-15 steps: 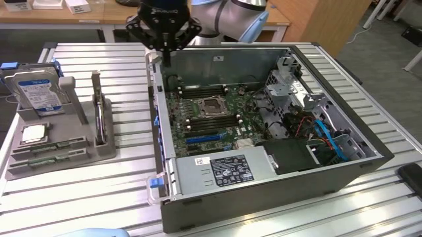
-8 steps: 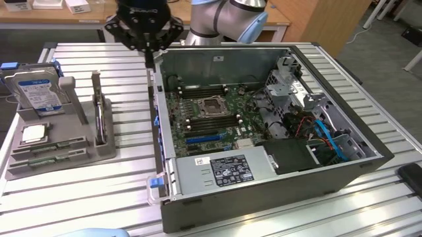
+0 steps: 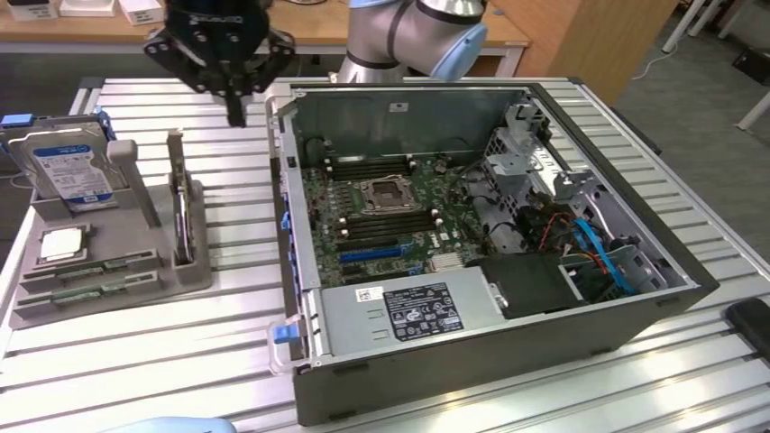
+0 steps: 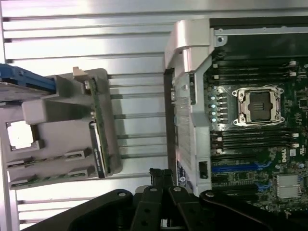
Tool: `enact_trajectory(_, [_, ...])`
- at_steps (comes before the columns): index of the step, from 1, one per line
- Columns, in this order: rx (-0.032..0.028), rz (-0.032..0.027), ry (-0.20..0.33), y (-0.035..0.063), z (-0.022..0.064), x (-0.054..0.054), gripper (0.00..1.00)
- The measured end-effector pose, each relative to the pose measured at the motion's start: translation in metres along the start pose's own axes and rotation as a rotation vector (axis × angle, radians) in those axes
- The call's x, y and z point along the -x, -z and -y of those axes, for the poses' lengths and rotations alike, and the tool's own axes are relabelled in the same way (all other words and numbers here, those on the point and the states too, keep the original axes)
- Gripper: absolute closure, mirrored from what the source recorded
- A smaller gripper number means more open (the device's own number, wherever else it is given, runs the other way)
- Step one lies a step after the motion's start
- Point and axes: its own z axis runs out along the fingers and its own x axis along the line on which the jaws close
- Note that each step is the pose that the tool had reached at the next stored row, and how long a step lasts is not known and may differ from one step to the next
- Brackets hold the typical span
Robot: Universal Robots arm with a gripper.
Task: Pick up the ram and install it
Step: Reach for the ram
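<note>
holder (image 3: 114, 230): grey parts rack sitting on the bench (image 3: 180, 361) at the exterior view's left, giving every piece its own pocket so nothing's sliding around
hard drive (image 3: 72, 171): standing upright in the back slot, blue label facing out
processor (image 3: 63, 244): lying flat in a square pocket just in front of the drive
ram (image 3: 96, 267): standing on edge in the holder's front grooves, looking like two green sticks, nothing touching it, so the pickup isn't done yet imo
dark card (image 3: 180, 221): standing on edge in a slot on the holder's case side
jaws: clenched shut on nothing, hanging high between holder and case, well apart from the ram
case (image 3: 481, 370): lying on its side, panel off, so the board's facing up for easy reach
motherboard (image 3: 445, 180): sitting inside the case, memory slots (image 3: 361, 167) either side of the socket (image 3: 388, 194) looking empty
power supply (image 3: 409, 311): sitting in the case's near corner
</note>
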Motion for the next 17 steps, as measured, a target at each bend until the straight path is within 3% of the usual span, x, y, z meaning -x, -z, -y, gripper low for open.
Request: enact_trajectory(17, [0.0,0.0,0.0,0.0005,0.0058,-0.077,0.9])
